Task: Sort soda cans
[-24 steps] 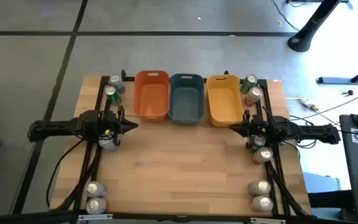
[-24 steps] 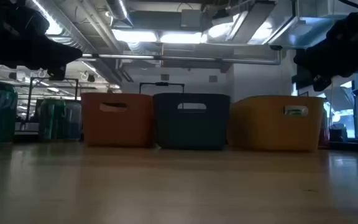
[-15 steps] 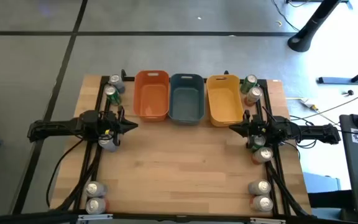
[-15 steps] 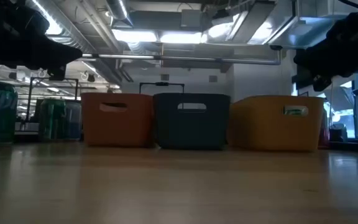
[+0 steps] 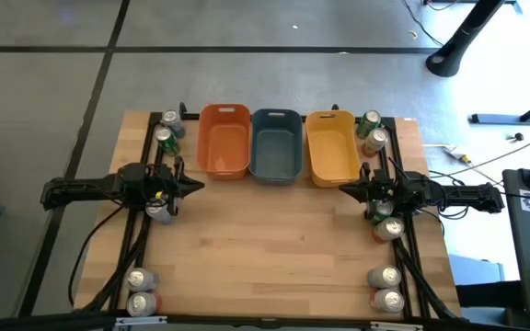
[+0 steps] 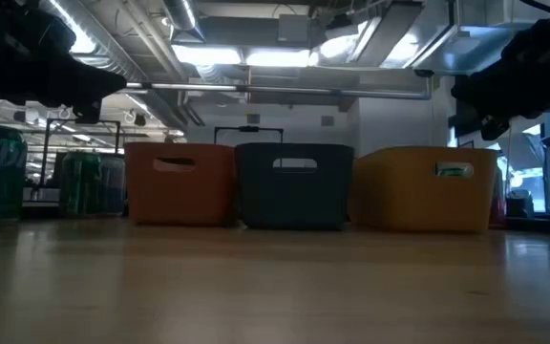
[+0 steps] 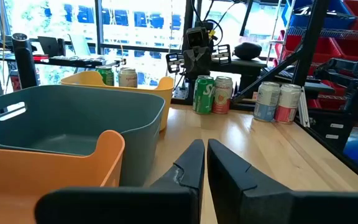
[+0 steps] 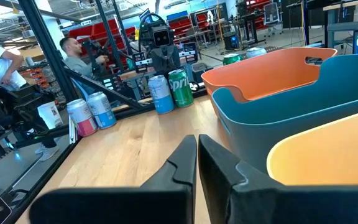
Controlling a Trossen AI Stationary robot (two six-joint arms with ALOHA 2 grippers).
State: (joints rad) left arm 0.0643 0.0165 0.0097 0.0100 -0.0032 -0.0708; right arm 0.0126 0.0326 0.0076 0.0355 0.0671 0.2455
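Observation:
In the high view the soda cans stand upright in pairs along the table's sides. There is one pair at the far-left corner (image 5: 166, 129), one at the far-right (image 5: 372, 131), one at the near-left (image 5: 140, 290) and one at the near-right (image 5: 387, 288). One more (image 5: 389, 228) shows under the left arm (image 5: 159, 210), and two under the right. My left gripper (image 5: 196, 187) (image 7: 205, 148) hovers shut above the table's left half, pointing right. My right gripper (image 5: 343, 190) (image 8: 197, 142) hovers shut above the right half, pointing left. Each gripper is near a can.
Three bins stand in a row at the far edge: orange (image 5: 224, 140), grey-blue (image 5: 276, 145) and yellow (image 5: 331, 147). Bare wood (image 5: 274, 239) lies between the arms. Cables run along both table sides. People (image 8: 73, 50) sit in the room beyond the table.

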